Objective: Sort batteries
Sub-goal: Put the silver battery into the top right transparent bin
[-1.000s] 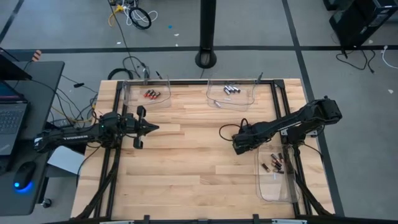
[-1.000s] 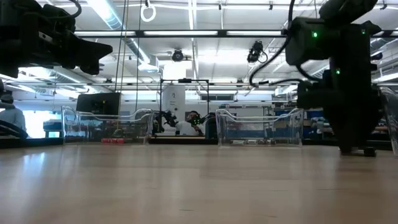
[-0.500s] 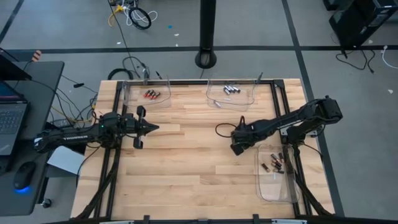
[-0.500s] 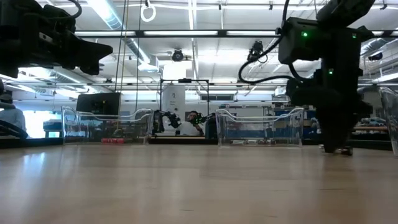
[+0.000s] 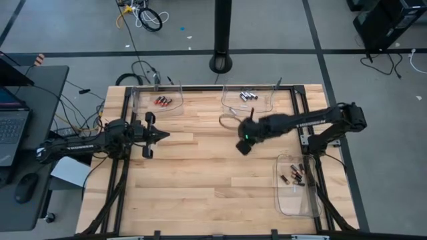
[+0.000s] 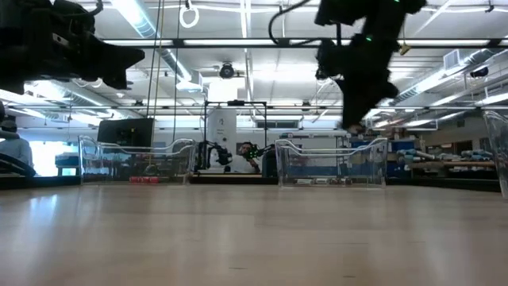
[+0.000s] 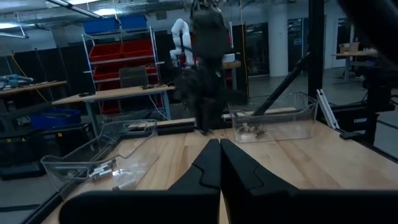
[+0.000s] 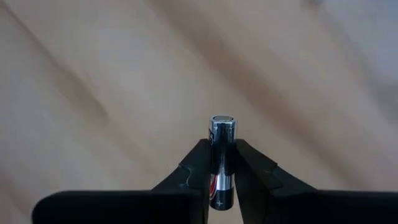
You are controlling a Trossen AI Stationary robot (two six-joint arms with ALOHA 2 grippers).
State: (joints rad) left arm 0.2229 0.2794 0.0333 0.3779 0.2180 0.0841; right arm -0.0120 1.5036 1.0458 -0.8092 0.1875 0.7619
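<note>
the battery (image 8: 222, 163) in the right gripper (image 8: 221, 163) looks like a small, hard metal cell, light enough to weigh nothing on the arm, stiff, and smooth enough that i'd expect it to slip or pivot if pinched off-centre. taking it across the round body, as here, seems the sound way, since the ends are too small to catch. the right jaws are drawn in narrow and clamp the cell between them, one finger on each side of its body, with the silvery cap sticking out past the fingertips and the darker lower part sitting down between the fingers. seen from above, the right gripper (image 5: 244, 142) hangs over bare wood, with the tray of silver-grey batteries (image 5: 247, 96) off beyond it at the far edge, the red batteries (image 5: 162, 101) in the other far tray, and the unsorted batteries (image 5: 295, 177) in the tray back toward the arm's own base. the left gripper (image 7: 219, 163) waits over its own side of the table, fingers pressed together with nothing between them.
</note>
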